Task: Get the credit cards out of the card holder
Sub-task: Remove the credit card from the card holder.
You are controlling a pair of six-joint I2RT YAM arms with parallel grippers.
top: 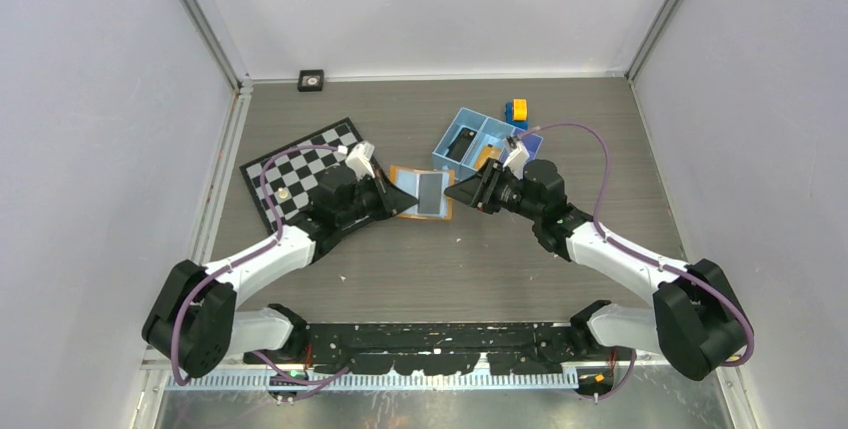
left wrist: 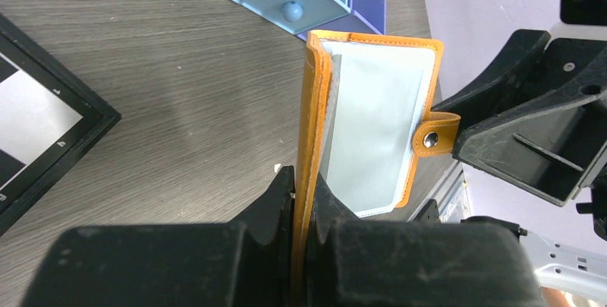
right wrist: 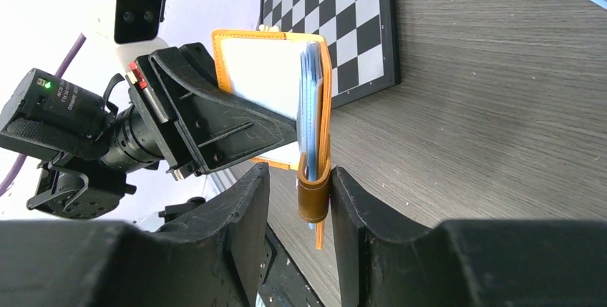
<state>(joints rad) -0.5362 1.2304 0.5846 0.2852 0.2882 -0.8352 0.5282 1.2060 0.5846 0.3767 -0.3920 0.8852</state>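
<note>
Centre of the tabletop point(top: 500, 269), just near of the blue tray point(top: 470, 134): the card holder point(top: 422, 192) is held open between my arms. Left gripper point(left wrist: 304, 182) is clamped on the orange cover. Right gripper point(right wrist: 300, 178) straddles the closing tab point(right wrist: 313, 194), jaws parted, possibly brushing one side. I judge no cards are out yet. Next I must pinch a card edge inside a sleeve.

— Any words or numbers you can read from where you are?
— None. The nearest thing is a line of small white print on the black wrist housing point(right wrist: 61, 96) of my left arm, next to a lit green dot point(right wrist: 47, 85), seen from my right wrist.
— Can you spell it out?
— No, the letters are too small and blurred to tell.
</note>
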